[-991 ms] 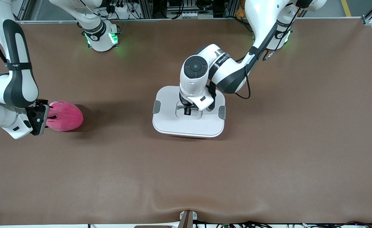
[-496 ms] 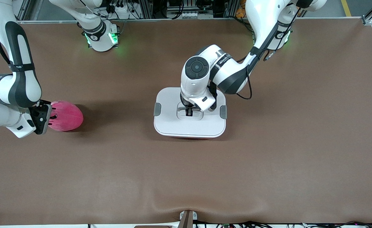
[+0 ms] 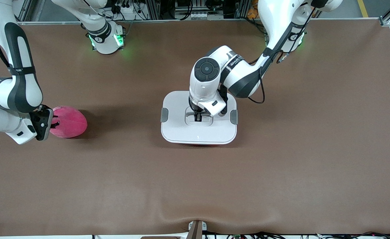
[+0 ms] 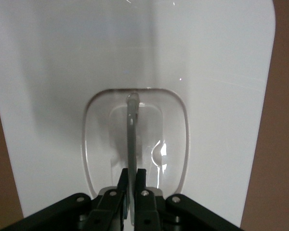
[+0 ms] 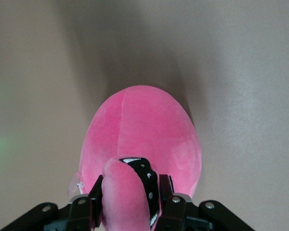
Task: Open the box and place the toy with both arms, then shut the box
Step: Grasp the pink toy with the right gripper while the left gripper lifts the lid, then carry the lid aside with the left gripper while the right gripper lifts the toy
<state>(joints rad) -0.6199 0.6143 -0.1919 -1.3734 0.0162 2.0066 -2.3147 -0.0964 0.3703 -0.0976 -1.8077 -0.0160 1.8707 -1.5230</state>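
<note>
The box [image 3: 181, 129] stands mid-table with its white lid [image 4: 207, 72] on and a grey clip [image 3: 164, 115] at each side. Only a thin red strip of the tub shows under the lid's edge nearest the front camera. My left gripper [image 3: 197, 117] reaches straight down into the lid's recess, shut on the thin upright handle [image 4: 131, 130]; the left gripper [image 4: 132, 175] pinches it between both fingers. The toy [image 3: 70, 122], a hot-pink plush egg, lies at the right arm's end of the table. My right gripper [image 3: 52, 122] is half open at the toy [image 5: 144, 130], its fingers on either side of a pink flap with a black dotted band.
The brown table [image 3: 281, 166] stretches wide around the box and toy. Both green-lit arm bases [image 3: 107, 39] stand along the edge farthest from the front camera. A small bracket [image 3: 196, 229] sits at the table's nearest edge.
The right gripper's fingers have closed in on the toy's flap. The left arm has shifted slightly, still gripping the handle, and the box has crept a little with it.
</note>
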